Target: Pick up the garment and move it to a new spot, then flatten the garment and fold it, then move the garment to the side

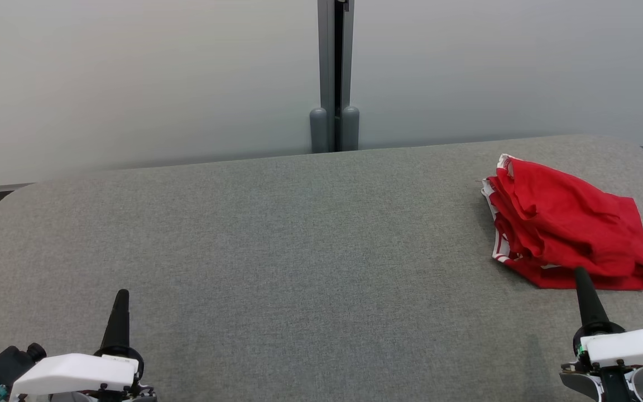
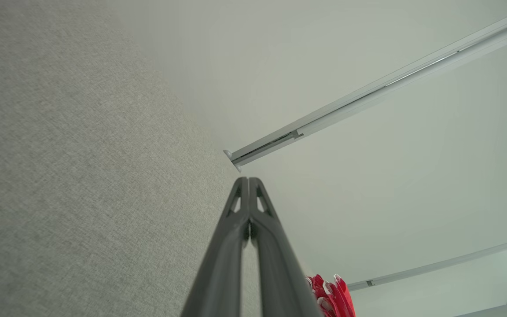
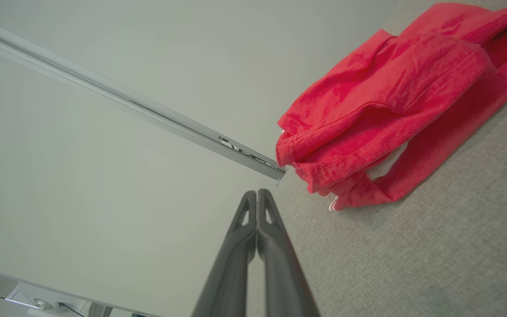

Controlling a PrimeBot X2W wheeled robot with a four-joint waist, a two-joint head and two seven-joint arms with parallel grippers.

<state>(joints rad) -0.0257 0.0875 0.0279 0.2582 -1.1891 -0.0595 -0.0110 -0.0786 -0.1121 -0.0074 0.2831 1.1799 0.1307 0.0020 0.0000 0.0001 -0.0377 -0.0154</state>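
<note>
A red garment (image 1: 570, 223) with white trim is lying bunched near the far right corner of the grey fabric-covered table (image 1: 299, 251). The right gripper (image 1: 580, 272) is pointing up from the near right edge with its fingers pressed together, its tip showing against the garment's near hem; contact is unclear. The left gripper (image 1: 122, 292), likewise closed, is sitting at the near left edge, well apart from the garment.
</note>
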